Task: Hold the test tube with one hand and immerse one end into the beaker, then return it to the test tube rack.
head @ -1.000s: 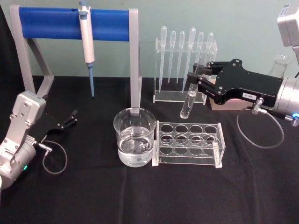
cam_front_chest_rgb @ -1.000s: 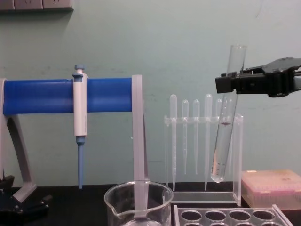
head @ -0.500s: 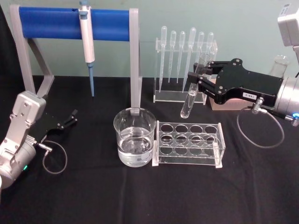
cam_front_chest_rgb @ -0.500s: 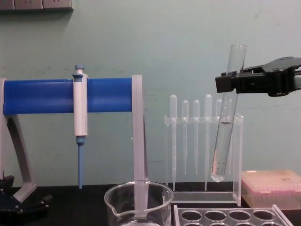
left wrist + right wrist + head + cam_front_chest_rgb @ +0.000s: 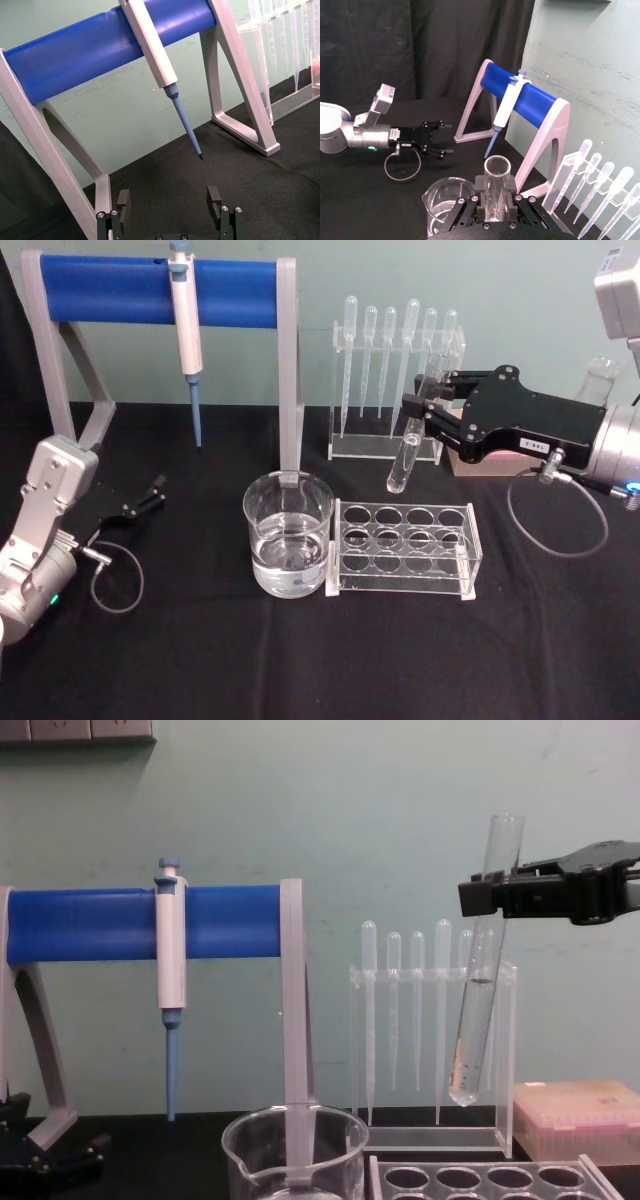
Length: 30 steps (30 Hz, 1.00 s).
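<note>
Two glass-on-glass risks with the tube in mid-air

One arm at work: the right gripper sits centre right in the head view, its fingers closed round the test tube on the tube's upper part, open rim poking above the fingers. In the chest view the test tube hangs tilted, round bottom toward the left, clear of the table. It is in front of the pipette stand, behind the test tube rack and apart from both. The right wrist view shows the fingers snug on the glass either side. The beaker stands lower centre, part full of clear liquid, touching or just beside the rack's left end; cannot tell which. The left gripper is parked at the lower left edge, fingers wide apart, holding nothing.

My read: the dip is not done yet and the tube has to go left and toward the camera.

Possible failures:
- Grip is high on a long tube, so the free lower end can swing. Lowered too early, it clips the rack top or the beaker rim and chips.
- The grey post of the blue holder stands right behind the beaker, so overshooting means a knock.
- Smooth glass in two fingers may slide down and drop.
- A tilted tube pushed against the beaker wall could shove or tip it and spill.
- Going into a rack hole at this angle could jam or lever the tube.
</note>
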{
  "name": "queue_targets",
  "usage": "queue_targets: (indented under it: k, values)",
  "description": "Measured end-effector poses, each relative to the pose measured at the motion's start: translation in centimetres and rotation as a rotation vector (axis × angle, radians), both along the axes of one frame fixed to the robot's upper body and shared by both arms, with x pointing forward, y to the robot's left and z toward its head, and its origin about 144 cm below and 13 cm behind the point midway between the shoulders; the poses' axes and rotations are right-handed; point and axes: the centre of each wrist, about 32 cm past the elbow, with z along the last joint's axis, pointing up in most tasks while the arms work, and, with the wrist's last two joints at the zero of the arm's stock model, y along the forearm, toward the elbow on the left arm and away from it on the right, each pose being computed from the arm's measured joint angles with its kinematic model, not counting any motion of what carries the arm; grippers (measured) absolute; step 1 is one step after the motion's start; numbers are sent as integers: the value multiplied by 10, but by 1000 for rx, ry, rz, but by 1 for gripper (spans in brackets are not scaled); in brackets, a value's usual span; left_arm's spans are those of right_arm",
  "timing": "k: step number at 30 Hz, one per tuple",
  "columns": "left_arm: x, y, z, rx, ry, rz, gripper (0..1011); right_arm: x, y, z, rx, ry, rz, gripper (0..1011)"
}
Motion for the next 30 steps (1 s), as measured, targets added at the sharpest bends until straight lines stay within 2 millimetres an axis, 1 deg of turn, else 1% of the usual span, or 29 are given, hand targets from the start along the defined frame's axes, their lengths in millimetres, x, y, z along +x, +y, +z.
queue_targets:
  k: [30]
  values:
    - [0, 0, 0, 0, 0, 0, 1000, 0, 0, 0, -1, 0, 0, 225]
